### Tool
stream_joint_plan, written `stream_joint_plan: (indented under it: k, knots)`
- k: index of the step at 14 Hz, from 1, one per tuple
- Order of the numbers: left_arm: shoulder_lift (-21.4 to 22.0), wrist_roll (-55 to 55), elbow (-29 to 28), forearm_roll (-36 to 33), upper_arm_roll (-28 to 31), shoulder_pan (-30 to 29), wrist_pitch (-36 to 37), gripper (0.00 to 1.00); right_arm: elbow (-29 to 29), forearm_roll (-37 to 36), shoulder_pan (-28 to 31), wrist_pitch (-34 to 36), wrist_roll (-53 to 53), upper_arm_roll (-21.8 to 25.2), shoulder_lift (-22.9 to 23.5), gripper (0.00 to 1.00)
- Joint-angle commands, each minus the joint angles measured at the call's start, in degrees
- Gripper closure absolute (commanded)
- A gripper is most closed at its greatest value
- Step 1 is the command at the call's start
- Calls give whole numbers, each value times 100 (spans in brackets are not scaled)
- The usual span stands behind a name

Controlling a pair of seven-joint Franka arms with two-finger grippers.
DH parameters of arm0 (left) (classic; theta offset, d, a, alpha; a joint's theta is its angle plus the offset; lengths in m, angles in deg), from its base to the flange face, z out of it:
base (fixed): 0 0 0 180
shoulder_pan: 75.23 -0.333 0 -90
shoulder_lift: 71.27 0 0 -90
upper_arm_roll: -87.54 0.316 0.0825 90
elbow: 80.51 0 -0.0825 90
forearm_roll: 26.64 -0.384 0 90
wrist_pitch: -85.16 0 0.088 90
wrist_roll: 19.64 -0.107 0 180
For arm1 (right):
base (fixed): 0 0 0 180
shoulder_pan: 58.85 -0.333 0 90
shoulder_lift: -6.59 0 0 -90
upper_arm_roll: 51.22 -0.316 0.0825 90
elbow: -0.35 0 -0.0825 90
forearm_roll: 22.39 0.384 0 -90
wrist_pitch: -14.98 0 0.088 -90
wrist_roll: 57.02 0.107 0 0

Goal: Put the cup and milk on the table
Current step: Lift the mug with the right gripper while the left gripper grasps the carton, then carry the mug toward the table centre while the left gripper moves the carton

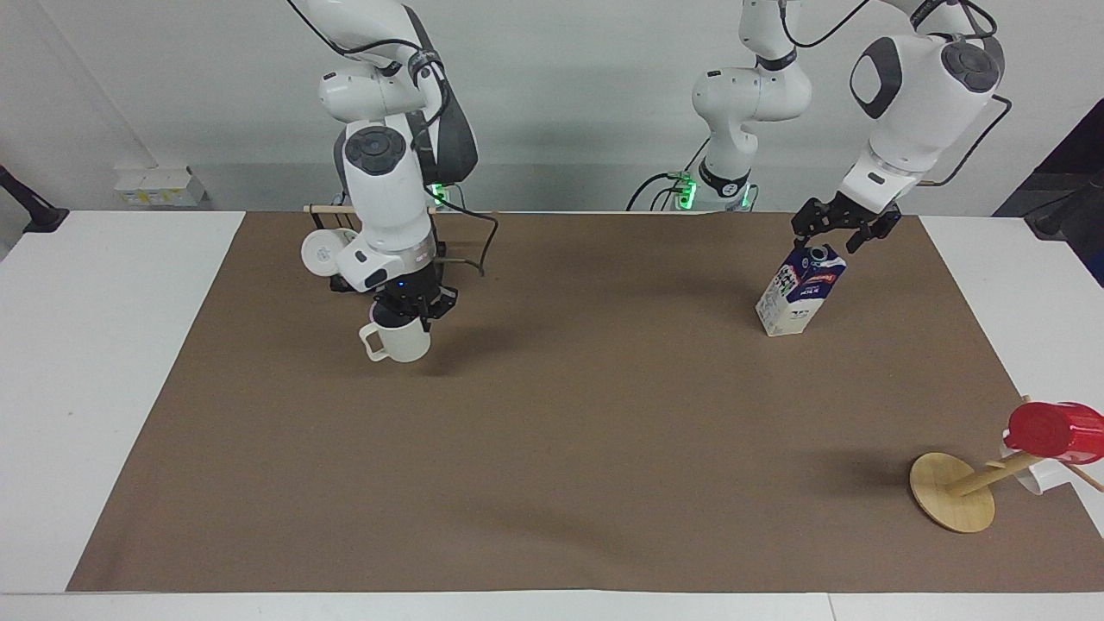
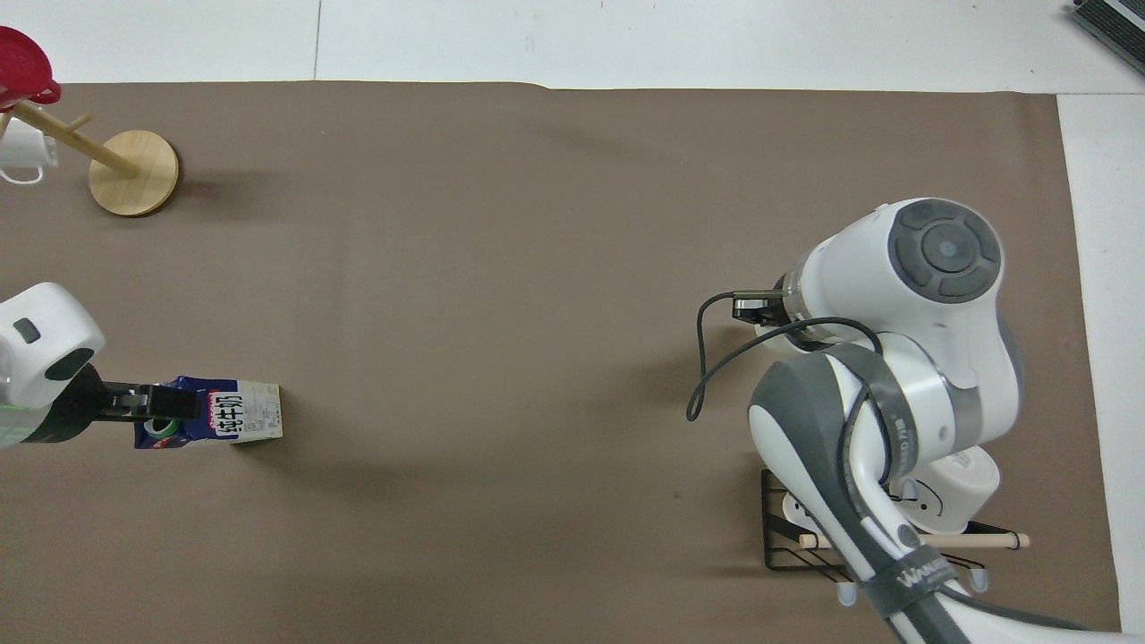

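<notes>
The cream-white cup (image 1: pixel 398 341) hangs from my right gripper (image 1: pixel 412 309), which is shut on its rim and holds it about a cup's height over the brown mat (image 1: pixel 604 431), handle toward the right arm's end. In the overhead view the right arm (image 2: pixel 930 295) hides the cup. The milk (image 1: pixel 802 293) stands on the mat toward the left arm's end; it also shows in the overhead view (image 2: pixel 228 413). My left gripper (image 1: pixel 832 235) is open, its fingers spread just above the carton's blue top. It also shows in the overhead view (image 2: pixel 148 407).
A black wire rack (image 2: pixel 805 547) with white logo mugs (image 1: pixel 326 253) stands near the right arm's base. A wooden mug tree (image 1: pixel 951 493) with a red cup (image 1: pixel 1052 429) and a white mug (image 2: pixel 22 152) stands farthest from the robots, at the left arm's end.
</notes>
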Motion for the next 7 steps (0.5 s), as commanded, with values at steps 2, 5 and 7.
stream_joint_plan:
  k: [2, 5, 7]
  knots:
    - [212, -68, -649, -111, -1, -42, -615, 0, -298, -15, -609, -117, 1002, -7, 416, 100]
    - [194, -68, -887, -111, -1, -33, -985, 0, -290, 64, -899, -389, 1188, -16, 583, 100]
    - [177, -76, -887, -111, -1, -33, -1003, 9, -290, 73, -1180, -486, 1416, -16, 679, 100]
